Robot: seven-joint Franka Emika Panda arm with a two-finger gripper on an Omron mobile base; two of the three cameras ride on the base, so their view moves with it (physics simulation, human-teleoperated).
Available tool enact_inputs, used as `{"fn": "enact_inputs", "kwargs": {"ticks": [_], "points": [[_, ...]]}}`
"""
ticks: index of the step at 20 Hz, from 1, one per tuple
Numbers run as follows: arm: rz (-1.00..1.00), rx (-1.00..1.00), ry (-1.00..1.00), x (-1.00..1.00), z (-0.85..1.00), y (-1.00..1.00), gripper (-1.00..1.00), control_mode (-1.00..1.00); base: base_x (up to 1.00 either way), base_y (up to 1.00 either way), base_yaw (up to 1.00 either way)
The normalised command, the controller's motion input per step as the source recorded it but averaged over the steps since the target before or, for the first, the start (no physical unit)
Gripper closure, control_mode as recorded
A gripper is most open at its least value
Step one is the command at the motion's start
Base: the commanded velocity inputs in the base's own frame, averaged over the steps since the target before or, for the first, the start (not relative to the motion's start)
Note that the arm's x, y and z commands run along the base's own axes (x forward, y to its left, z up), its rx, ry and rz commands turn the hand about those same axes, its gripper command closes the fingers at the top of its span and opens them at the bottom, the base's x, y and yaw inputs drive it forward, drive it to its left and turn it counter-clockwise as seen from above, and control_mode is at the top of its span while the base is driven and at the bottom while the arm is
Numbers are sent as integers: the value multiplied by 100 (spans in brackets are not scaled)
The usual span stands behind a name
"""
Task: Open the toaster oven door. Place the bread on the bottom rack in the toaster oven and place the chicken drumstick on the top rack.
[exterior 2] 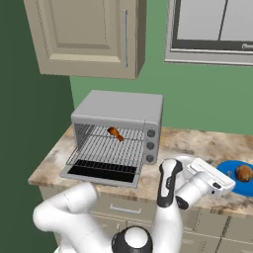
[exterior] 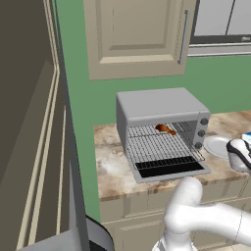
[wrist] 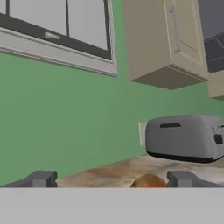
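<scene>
The bread (exterior 2: 243, 173) rests in a blue dish (exterior 2: 225, 172) at the counter's right end, just beyond the gripper (wrist: 111, 178). Jaws released. It is probably light and soft; grasp its rounded middle gently. The chicken drumstick (exterior 2: 115, 133) occupies the top rack (exterior 2: 101, 134).

We see a mottled brown stone worktop (exterior 2: 197, 143) running along the green wall, and the toaster oven (exterior 2: 118, 123) stands on it with its door (exterior 2: 101, 173) folded down flat near the front edge. Just beside the oven lies a white plate (exterior: 216, 146), and farther right a blue plate (exterior 2: 236, 185) carries the bread (exterior 2: 243, 173). In the hand view a grey toaster (wrist: 186, 138) sits on the same surface against the wall.
</scene>
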Motion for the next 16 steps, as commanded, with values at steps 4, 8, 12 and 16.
{"fn": "enact_inputs", "kwargs": {"ticks": [4,8,12,16], "points": [[-8,-1,0,36,-40,-54,-100,-100,0,0,0],[-10,-2,0,31,-46,-55,-100,-100,0,0,0],[-10,0,0,44,-30,-58,-100,-100,0,0,0],[-7,0,1,53,-36,-46,-100,-100,0,0,0]]}}
